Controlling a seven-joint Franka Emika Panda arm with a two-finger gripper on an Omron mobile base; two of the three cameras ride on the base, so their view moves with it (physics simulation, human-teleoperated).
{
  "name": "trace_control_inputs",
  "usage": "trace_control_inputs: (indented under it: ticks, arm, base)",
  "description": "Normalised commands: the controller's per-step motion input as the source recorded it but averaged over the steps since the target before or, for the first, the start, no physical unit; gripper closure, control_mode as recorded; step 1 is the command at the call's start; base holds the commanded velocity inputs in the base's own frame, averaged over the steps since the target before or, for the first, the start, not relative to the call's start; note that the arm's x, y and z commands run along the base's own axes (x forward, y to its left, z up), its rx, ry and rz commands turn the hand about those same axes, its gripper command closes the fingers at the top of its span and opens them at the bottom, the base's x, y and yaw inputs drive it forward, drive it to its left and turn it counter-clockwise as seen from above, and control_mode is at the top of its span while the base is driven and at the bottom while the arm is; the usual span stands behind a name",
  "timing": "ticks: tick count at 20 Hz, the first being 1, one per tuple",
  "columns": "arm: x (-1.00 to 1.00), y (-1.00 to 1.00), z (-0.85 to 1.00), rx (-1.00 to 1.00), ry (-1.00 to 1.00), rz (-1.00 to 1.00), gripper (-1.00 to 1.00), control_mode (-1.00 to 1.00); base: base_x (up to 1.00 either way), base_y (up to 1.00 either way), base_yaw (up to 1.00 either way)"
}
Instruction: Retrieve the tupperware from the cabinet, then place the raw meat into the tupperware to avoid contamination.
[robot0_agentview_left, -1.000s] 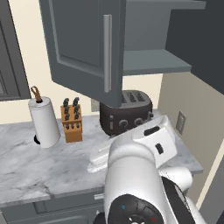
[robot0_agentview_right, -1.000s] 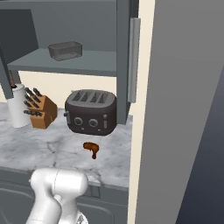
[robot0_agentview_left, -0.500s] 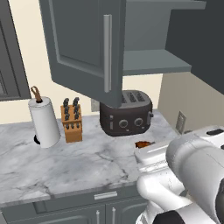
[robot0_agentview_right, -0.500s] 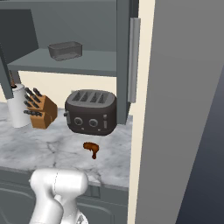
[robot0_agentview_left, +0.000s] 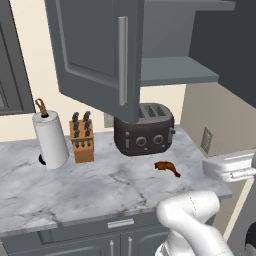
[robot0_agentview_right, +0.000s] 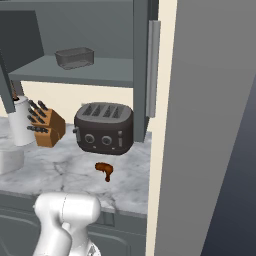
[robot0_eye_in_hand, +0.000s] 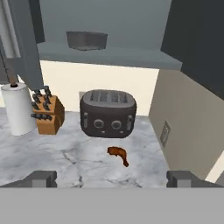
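Tupperware (robot0_agentview_right: 74, 57): small translucent dk-grey tub, upright on cabinet (robot0_agentview_right: 95, 71) shelf

a black four-slot toaster with two round knobs (robot0_agentview_left: 144, 129) stands at the back of the grey-veined white marble table (robot0_agentview_left: 75, 185). to its left sits a wooden knife block with dark handles (robot0_agentview_left: 82, 137), and just beside that an upright white paper-towel roll (robot0_agentview_left: 50, 140). a beige wall outlet (robot0_agentview_left: 206, 141) sits to the right.

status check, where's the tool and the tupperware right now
Tool open, empty, back from the counter. Tupperware on open cabinet shelf, raw meat before toaster. Nothing in the way.
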Motion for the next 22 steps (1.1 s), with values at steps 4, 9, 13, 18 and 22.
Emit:
trace_control_inputs:
  ticks: [4,9,13,18,22]
  arm:
    - [0.27,-0.3,0.0,0.08,0.0,0.13,-1.0,-1.0]
    - [0.41,-0.07,0.07,0.08,0.0,0.05,-1.0,-1.0]
    - [0.58,0.01,0.01,0.07,0.0,0.01,-1.0,-1.0]
    - [0.52,0.02,0.06,0.07,-0.01,0.0,-1.0,-1.0]
    - [0.44,0.03,0.13,0.07,-0.03,0.0,-1.0,-1.0]
  base:
    - [0.0,0.0,0.0]
    - [0.0,0.0,0.0]
    - [0.0,0.0,0.0]
    - [0.0,0.0,0.0]
    - [0.0,0.0,0.0]
